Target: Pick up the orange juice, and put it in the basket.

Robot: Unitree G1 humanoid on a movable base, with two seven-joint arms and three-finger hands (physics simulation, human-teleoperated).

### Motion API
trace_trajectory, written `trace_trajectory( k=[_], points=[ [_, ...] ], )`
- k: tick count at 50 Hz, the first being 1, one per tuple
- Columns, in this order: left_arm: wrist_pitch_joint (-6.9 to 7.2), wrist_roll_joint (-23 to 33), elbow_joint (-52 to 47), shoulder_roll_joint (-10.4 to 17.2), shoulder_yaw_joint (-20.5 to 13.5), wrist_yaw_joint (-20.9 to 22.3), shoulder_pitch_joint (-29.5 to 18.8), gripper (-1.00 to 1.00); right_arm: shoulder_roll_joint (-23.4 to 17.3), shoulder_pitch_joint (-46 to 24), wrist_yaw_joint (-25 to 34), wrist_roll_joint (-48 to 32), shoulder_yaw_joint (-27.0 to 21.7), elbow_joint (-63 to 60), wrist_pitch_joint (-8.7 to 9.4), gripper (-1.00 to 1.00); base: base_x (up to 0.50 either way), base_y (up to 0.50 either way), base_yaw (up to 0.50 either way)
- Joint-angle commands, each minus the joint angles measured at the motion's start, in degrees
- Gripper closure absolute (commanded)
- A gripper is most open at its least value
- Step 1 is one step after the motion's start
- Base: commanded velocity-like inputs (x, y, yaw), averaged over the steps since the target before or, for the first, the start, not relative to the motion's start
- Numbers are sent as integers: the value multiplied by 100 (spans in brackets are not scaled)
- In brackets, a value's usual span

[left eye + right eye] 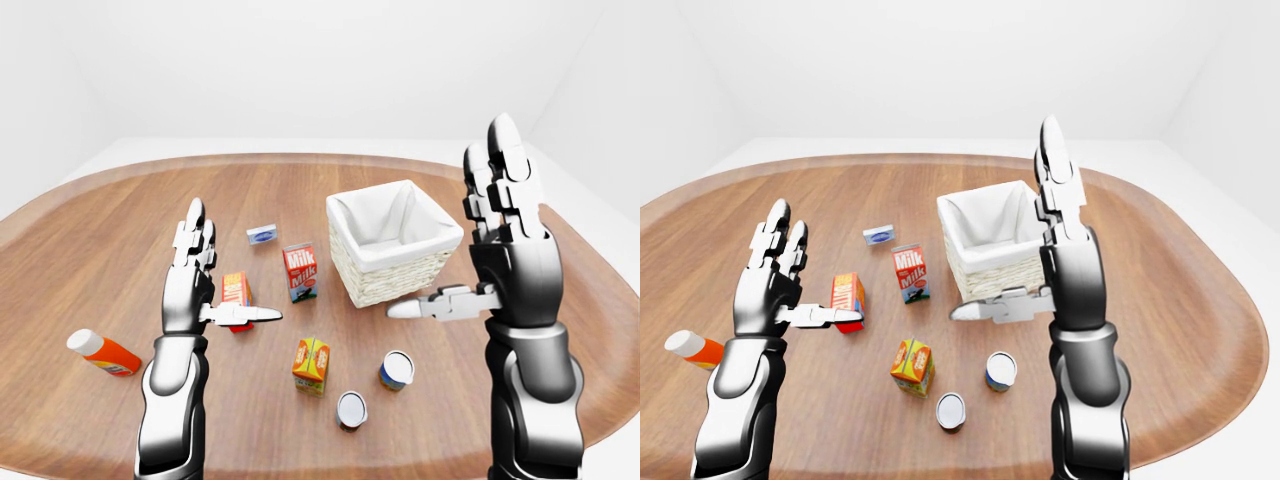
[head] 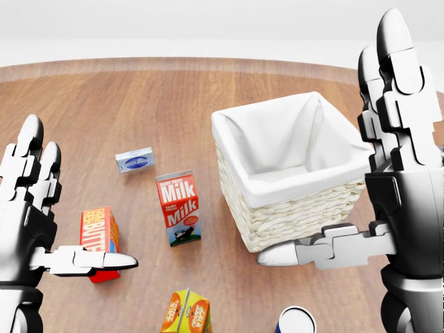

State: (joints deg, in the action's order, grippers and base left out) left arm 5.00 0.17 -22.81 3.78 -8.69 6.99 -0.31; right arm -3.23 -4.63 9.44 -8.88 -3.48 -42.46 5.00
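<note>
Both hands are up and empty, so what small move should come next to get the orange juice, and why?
Probably lower the right hand toward the orange juice. Both hands are open and raised, the carton stands untouched between them on the table, and the basket sits on the right hand's side.

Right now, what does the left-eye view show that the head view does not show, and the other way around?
Only the left-eye view shows the orange bottle lying at left, the upright can near the bottom, and the whole orange juice carton. The head view shows nothing extra, only closer detail; it cuts the orange juice at its bottom edge. Both share the basket, milk carton, butter box, small blue box, and the open left hand and right hand.
</note>
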Motion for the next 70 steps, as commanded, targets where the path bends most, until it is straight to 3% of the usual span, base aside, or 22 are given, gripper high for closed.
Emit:
trace_trajectory(
  k=[1, 19, 38, 70],
  points=[
    [0, 1, -1, -1, 0, 0, 3, -100, 24, 40, 134, -252, 263, -163, 0, -100, 0, 0, 0],
    [0, 0, -2, -1, 0, -1, 3, -100, 180, 458, 554, -757, 959, -197, 0, -100, 0, 0, 0],
    [0, 0, -2, -1, 0, -1, 3, -100, 194, 916, 619, -1251, 1697, -63, 0, -100, 0, 0, 0],
    [0, -1, -2, -2, 0, -2, 3, -100, -56, 1523, 321, -1371, 2752, 371, 0, -100, 0, 0, 0]
  ],
)
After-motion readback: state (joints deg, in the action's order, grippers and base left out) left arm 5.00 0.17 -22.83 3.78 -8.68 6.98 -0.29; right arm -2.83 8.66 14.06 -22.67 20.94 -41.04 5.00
